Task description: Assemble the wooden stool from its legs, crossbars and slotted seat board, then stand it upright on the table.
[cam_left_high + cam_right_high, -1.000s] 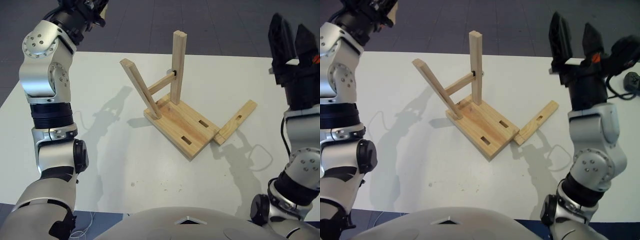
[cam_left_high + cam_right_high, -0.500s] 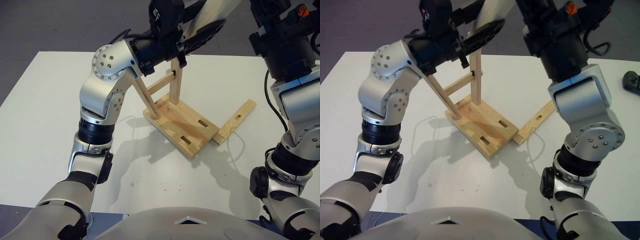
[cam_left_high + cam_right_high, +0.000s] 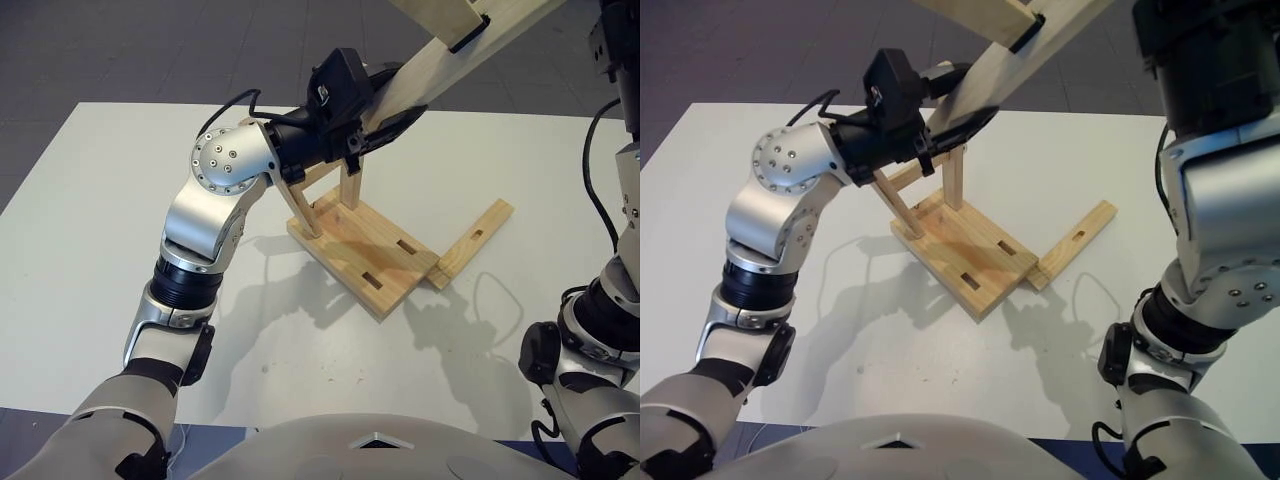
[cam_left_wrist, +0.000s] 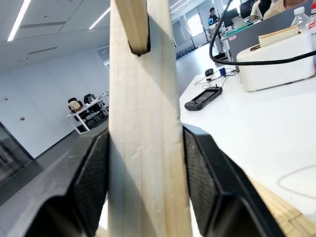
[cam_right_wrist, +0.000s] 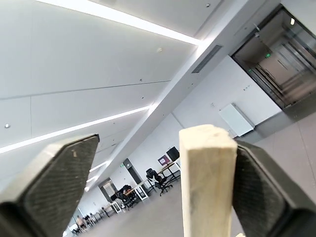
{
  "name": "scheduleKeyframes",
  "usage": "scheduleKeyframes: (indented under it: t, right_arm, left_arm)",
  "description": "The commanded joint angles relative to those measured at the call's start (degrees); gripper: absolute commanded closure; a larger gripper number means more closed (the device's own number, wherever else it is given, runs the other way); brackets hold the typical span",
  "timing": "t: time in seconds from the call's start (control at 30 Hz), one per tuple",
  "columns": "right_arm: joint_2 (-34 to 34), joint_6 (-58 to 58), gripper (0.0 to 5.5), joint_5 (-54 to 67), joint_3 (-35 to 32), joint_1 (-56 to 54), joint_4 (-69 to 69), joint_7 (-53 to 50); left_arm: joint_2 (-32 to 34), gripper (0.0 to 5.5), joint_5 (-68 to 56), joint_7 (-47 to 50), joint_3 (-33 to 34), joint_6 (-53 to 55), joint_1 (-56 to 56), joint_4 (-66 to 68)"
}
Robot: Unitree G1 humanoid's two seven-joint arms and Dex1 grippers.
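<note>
L gripper [image 3: 388, 98] clamped on the leg [image 3: 440, 58], aloft w/ crossbar [image 3: 435, 18] fitted. R gripper [image 5: 155, 192] pads apart round its top end. Board [image 3: 365, 255] on table [image 3: 100, 200] below. I'd tip leg upright, aim at free slot [image 3: 407, 245], lower slowly.

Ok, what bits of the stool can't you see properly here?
Upper end of the long pale wooden leg: cut off by the head views' top edge.
Tops of the two standing legs in the slotted wooden seat board: behind the left gripper.
Whether the right gripper grips anything: unclear in the head views.
</note>
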Motion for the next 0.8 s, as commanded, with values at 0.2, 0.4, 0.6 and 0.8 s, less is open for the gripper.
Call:
scheduleKeyframes:
  t: [0.2, 0.4, 0.6, 0.8]
  right_arm:
    - [-0.3, -2.3, 2.81, 1.8, 2.6, 2.1, -0.7, -4.2]
    - [-1.7, -2.2, 3.7, 1.9, 2.9, 2.6, -0.5, -3.3]
    - [-3.0, -1.3, 4.17, 0.6, 3.8, 3.7, -0.8, -1.9]
    - [-5.9, -0.1, 4.42, -4.3, 3.0, 5.8, -0.3, 1.7]
  left_arm:
    - [-0.1, 3.44, 2.5, -0.3, -1.2, -2.0, 0.3, 0.1]
    - [-0.5, 3.44, 2.8, -0.2, -0.9, -2.1, 0.0, 0.6]
    - [-0.4, 3.44, 2.7, -0.4, -0.6, -2.0, 0.1, 0.8]
    - [0.1, 2.72, -3.4, -1.9, 3.5, 4.4, -0.7, 0.7]
